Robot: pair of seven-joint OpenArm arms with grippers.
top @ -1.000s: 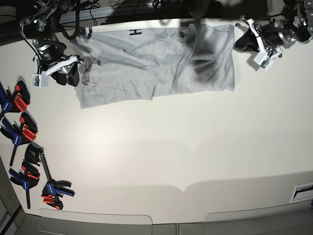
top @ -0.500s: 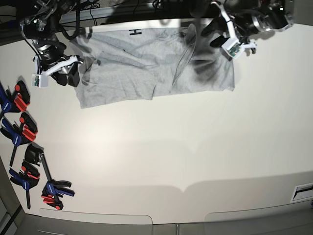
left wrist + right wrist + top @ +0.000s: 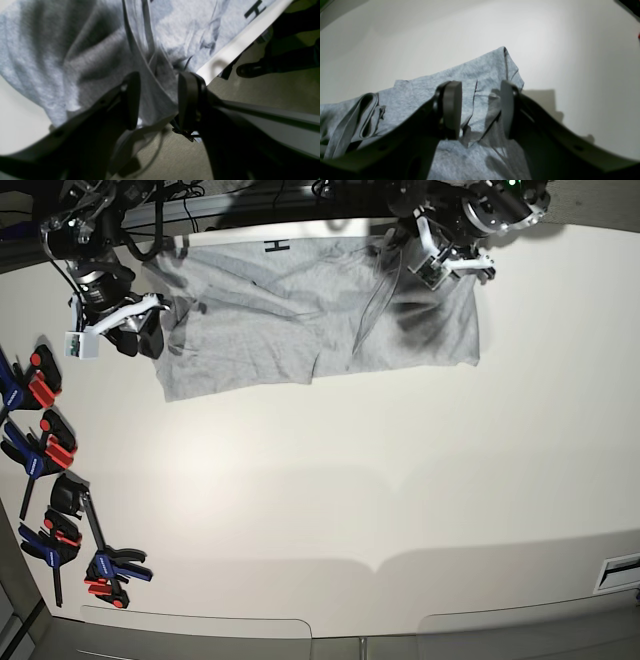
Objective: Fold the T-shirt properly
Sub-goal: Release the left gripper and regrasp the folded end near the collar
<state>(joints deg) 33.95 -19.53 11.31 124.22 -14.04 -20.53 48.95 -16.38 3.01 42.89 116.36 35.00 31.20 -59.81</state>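
The light grey T-shirt point(image 3: 300, 320) lies spread and wrinkled along the table's far edge, with a black letter point(image 3: 277, 246) showing at its top hem. My left gripper point(image 3: 415, 245) is open above the shirt's upper right part, near a raised fold point(image 3: 385, 270). In the left wrist view the open left gripper point(image 3: 157, 100) straddles grey cloth point(image 3: 95, 62) at the table's edge. My right gripper point(image 3: 153, 332) is open at the shirt's left edge. In the right wrist view the right gripper point(image 3: 480, 110) hovers over a shirt corner point(image 3: 495, 67).
Several blue, red and black clamps point(image 3: 45, 450) lie along the table's left edge. The white table point(image 3: 350, 500) stretches toward the front. A small slot point(image 3: 620, 570) sits at the front right. Cables and the floor point(image 3: 250, 87) lie beyond the far edge.
My left arm has swung leftward from beyond the shirt's right edge to over its upper right part. The right arm and the shirt have not moved.
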